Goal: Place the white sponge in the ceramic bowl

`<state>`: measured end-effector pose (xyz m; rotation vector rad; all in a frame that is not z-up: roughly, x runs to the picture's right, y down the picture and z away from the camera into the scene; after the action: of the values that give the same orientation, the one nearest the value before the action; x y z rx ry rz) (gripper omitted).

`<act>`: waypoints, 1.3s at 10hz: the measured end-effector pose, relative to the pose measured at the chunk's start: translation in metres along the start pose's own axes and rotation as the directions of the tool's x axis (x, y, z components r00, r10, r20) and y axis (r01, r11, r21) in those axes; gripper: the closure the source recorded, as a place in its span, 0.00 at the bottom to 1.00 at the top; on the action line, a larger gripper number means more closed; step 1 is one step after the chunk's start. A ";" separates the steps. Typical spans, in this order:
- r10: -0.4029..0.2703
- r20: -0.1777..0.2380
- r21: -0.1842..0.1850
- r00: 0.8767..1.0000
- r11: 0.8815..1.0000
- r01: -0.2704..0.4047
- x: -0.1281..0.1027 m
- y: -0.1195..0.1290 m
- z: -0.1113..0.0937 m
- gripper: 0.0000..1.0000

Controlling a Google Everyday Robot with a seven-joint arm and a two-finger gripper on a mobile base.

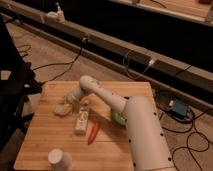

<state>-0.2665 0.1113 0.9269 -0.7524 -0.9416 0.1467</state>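
Observation:
The white sponge (62, 109) lies on the left part of the wooden table (47, 140). My gripper (70, 101) reaches down and left from the bent arm and sits just above and right of the sponge, at or very near it. The green ceramic bowl (117, 119) is right of centre on the table. Only a sliver of its rim shows beside my white forearm, which hides the rest.
A white tube-like bottle (81, 121) lies just right of the sponge. A red chilli-shaped object (93, 132) lies beside it. A round white cup (59, 159) stands near the front left edge. Cables and a rail run behind the table.

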 end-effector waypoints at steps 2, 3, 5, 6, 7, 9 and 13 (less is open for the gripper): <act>0.006 0.011 0.003 1.000 1.000 -0.006 0.003 0.001 -0.003 0.77; 0.006 0.010 0.008 1.000 1.000 -0.006 0.004 0.001 -0.006 0.88; 0.008 0.003 0.017 1.000 1.000 -0.008 0.000 0.000 -0.016 1.00; 0.007 0.001 0.023 1.000 1.000 -0.007 -0.004 0.000 -0.022 1.00; 0.005 -0.004 0.032 1.000 0.999 -0.005 -0.009 -0.002 -0.029 1.00; 0.005 -0.021 0.058 1.000 0.998 -0.004 -0.019 -0.006 -0.049 1.00; 0.022 -0.017 0.176 1.000 0.984 -0.019 -0.036 -0.016 -0.120 1.00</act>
<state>-0.1985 0.0218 0.8701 -0.5997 -0.8904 0.2371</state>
